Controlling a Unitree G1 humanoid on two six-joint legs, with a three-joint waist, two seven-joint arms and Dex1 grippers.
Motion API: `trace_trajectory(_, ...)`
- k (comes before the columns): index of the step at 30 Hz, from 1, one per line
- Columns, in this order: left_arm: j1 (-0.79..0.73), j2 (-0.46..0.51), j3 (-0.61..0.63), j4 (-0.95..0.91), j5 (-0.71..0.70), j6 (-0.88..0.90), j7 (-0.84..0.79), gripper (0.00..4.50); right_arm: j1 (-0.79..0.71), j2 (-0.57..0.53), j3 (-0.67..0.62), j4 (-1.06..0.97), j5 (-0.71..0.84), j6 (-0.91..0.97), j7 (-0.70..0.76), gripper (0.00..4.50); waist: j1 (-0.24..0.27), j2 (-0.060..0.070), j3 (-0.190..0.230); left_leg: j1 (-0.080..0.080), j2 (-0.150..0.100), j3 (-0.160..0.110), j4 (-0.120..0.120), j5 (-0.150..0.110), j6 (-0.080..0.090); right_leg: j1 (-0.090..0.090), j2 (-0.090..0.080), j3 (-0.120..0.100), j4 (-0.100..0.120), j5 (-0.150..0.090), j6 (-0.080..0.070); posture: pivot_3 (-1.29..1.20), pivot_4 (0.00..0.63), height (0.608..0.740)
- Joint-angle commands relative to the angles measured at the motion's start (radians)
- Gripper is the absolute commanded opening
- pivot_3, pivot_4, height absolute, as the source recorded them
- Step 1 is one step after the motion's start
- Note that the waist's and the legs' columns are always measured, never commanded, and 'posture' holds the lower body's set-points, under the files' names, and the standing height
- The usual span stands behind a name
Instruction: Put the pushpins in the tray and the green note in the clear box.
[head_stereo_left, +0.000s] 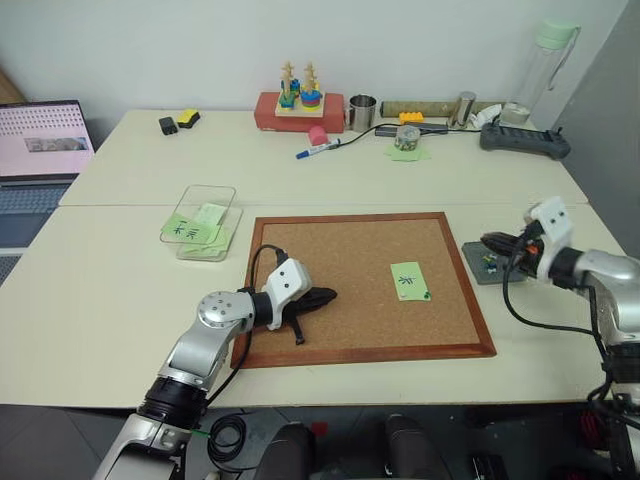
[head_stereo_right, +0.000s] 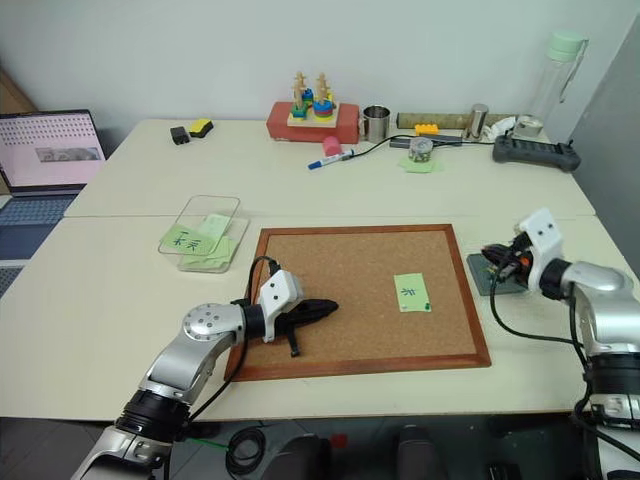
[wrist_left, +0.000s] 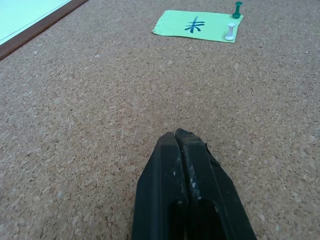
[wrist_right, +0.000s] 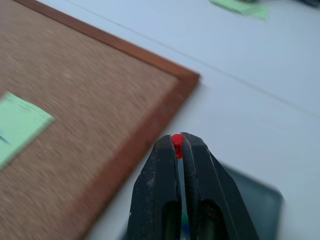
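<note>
Right gripper (wrist_right: 178, 141): pinched shut on red pushpin (wrist_right: 177, 140), above tray (head_stereo_left: 484, 262) at right
Left gripper (wrist_left: 181, 137): shut, empty, on corkboard (head_stereo_left: 350, 260)
Green note (head_stereo_left: 409, 281): mid-board, green pushpin (wrist_left: 237, 9) at its corner
Clear box (head_stereo_left: 222, 194): left of board

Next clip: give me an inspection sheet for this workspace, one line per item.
Surface: cream tables with a corkboard.
Job's things: green note on the corkboard, green pushpin beside it; red pushpin in the right gripper; tray right of the corkboard; clear box holds notes.
Clutter: toy stacker, cup, marker, bottle along the far edge.
Grippers: left gripper shut over the corkboard; right near the tray.
Cables: black cable at the right arm.
Surroundings: laptop at left.
</note>
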Motion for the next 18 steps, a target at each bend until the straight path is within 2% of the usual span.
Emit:
trace_trajectory(1,-0.005,-0.002,-0.011,0.015,0.013,-0.005,-0.007,0.00,0.008,-0.016,-0.025,0.032,-0.022,-0.046,-0.040,0.07,0.000,0.000,0.000,0.000,0.000,0.000,0.000,0.000,0.000,0.000,0.000,0.000,0.000,0.000,0.000,0.00,0.150,0.740)
trace_trajectory(7,-0.006,-0.002,-0.010,0.018,0.015,-0.009,-0.007,0.00,0.008,-0.016,-0.021,0.099,-0.041,-0.080,-0.060,0.07,0.001,0.000,0.000,0.000,0.000,0.000,0.000,0.000,0.000,0.000,0.000,-0.001,0.000,0.000,0.000,0.00,0.150,0.740)
trace_trajectory(16,-0.002,-0.002,-0.008,0.017,0.015,-0.011,-0.003,0.00,-0.009,-0.021,-0.018,0.139,-0.037,-0.087,-0.049,1.86,0.001,0.000,0.000,0.000,0.000,0.000,0.000,0.000,0.000,0.000,0.000,-0.001,0.000,0.000,0.000,0.00,0.150,0.740)
trace_trajectory(18,-0.002,-0.003,-0.008,0.018,0.015,-0.012,-0.002,0.00,-0.011,-0.021,-0.021,0.137,-0.031,-0.088,-0.044,1.86,0.001,0.000,0.000,0.000,0.000,0.000,0.000,0.000,0.000,0.000,0.000,-0.001,0.000,0.000,0.000,0.00,0.150,0.740)
